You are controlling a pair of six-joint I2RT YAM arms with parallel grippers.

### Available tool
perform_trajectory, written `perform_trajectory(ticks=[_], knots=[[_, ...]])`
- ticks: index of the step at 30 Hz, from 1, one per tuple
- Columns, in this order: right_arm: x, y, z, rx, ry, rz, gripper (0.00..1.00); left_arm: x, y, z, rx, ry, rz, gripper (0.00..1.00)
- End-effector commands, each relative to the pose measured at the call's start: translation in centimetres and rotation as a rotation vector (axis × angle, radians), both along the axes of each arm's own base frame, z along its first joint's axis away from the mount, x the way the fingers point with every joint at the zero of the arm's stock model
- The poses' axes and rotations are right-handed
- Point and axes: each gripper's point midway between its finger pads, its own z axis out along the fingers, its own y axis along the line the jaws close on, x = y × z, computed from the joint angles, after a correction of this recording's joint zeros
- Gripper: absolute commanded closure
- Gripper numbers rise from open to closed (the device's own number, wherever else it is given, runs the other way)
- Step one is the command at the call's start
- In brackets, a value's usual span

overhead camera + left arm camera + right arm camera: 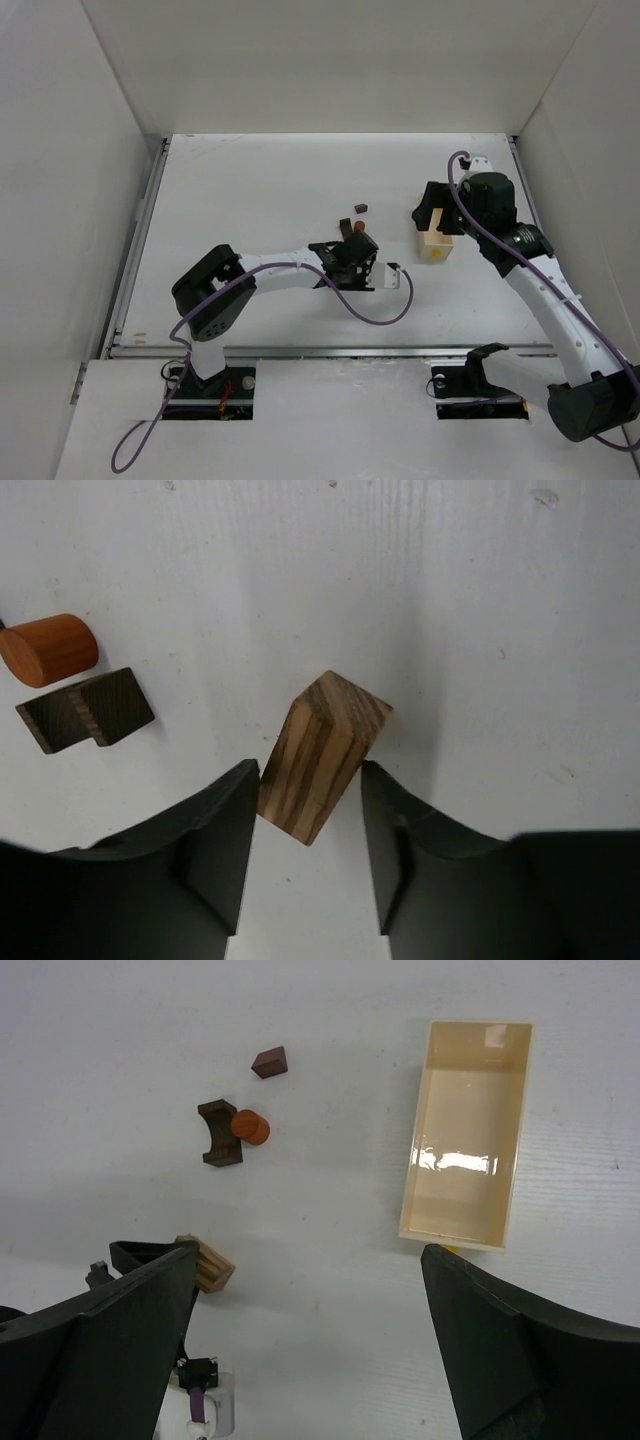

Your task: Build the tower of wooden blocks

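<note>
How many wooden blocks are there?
4: a striped block inside the left gripper, a dark notched block beside an orange cylinder, and a small reddish block beyond them. Others could be hidden.

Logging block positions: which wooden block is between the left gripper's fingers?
The striped tan block, flanked by the left gripper; the orange cylinder and dark notched block lie apart.

Between the jaws of my left gripper [311, 785], a striped block [322, 750] fills nearly the whole gap. Toward the far edge an orange cylinder [48, 650] and a dark notched block [85, 710] crowd together. My right gripper [310, 1290], spread wide, hangs near the cream box. The cream box [415, 1160] walls off the right-edge side.
</note>
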Motion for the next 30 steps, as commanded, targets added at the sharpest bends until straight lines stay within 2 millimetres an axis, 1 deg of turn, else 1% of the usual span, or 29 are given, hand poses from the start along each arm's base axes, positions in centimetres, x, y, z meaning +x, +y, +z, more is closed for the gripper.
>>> perform_trajectory(ticks=[1,2,3,7,8,9,10,11,13,14,16,17,18,19,20,21,22,23,24,25,26,27,29,30], knots=[[0.1,0.2,0.9,0.019,-0.042,0.016,0.00,-0.2,-0.3,-0.1,-0.035,0.004,0.037,0.64],[0.1,0.2,0.9,0.019,-0.042,0.016,0.00,0.1,-0.1,-0.1,-0.038,0.008,0.055,0.69],[0.1,0.2,0.9,0.019,-0.042,0.016,0.00,0.1,-0.1,-0.2,-0.041,0.011,0.063,0.76],[0.1,0.3,0.9,0.023,-0.040,0.024,0.00,0.9,1.1,-0.6,-0.051,0.038,0.123,0.88],[0.2,0.6,1.1,0.031,-0.048,0.033,0.00,0.5,1.2,-0.7,-0.051,0.059,0.131,0.91],[0.2,0.6,1.1,0.031,-0.048,0.033,0.00,0.9,1.5,-0.4,-0.062,0.058,0.152,0.94],[0.1,0.7,1.1,0.035,-0.046,0.041,0.00,1.1,1.9,-0.5,-0.060,0.070,0.178,0.98],[0.2,0.9,0.8,0.038,-0.034,0.052,0.00,0.9,2.1,-0.7,-0.055,0.081,0.189,1.00],[0.3,1.3,0.7,0.045,-0.032,0.065,0.00,1.3,3.1,-0.8,-0.052,0.094,0.245,1.00],[0.3,1.5,-0.1,0.047,-0.010,0.076,0.00,1.8,3.9,-1.0,-0.056,0.109,0.293,1.00],[0.6,1.7,-0.5,0.053,0.002,0.071,0.00,2.0,5.3,-1.3,-0.047,0.127,0.341,1.00],[0.9,1.8,-1.2,0.059,0.030,0.062,0.00,2.8,6.1,-0.9,-0.063,0.123,0.377,1.00],[1.1,1.9,-1.7,0.071,0.051,0.051,0.00,2.9,6.7,-1.2,-0.062,0.134,0.406,1.00],[1.3,2.4,-1.7,0.079,0.060,0.053,0.00,3.3,7.2,-1.2,-0.064,0.131,0.436,1.00],[1.5,2.9,-2.2,0.087,0.075,0.055,0.00,3.6,7.9,-1.3,-0.060,0.142,0.467,1.00],[2.2,3.1,-2.9,0.098,0.107,0.041,0.00,4.2,9.0,-1.1,-0.074,0.155,0.512,1.00],[2.1,4.3,-3.4,0.092,0.124,0.071,0.00,4.4,9.7,-1.2,-0.081,0.172,0.562,1.00],[2.5,5.0,-3.0,0.098,0.124,0.072,0.01,4.8,10.2,-1.0,-0.087,0.179,0.598,1.00],[2.9,5.8,-4.1,0.085,0.158,0.088,0.01,5.5,11.2,-1.0,-0.102,0.193,0.641,1.00],[3.3,6.2,-4.5,0.070,0.164,0.072,0.03,5.8,11.7,-1.1,-0.110,0.197,0.670,1.00],[3.5,7.5,-4.1,0.061,0.155,0.096,0.05,5.8,12.3,-1.4,-0.109,0.206,0.698,1.00],[3.9,8.3,-5.4,0.039,0.186,0.101,0.07,5.7,12.8,-1.7,-0.115,0.221,0.737,1.00],[4.1,9.7,-6.1,0.015,0.200,0.110,0.09,6.3,13.9,-1.7,-0.125,0.221,0.798,1.00],[4.6,10.4,-6.0,0.021,0.192,0.111,0.13,6.2,14.4,-2.0,-0.125,0.230,0.823,1.00]])
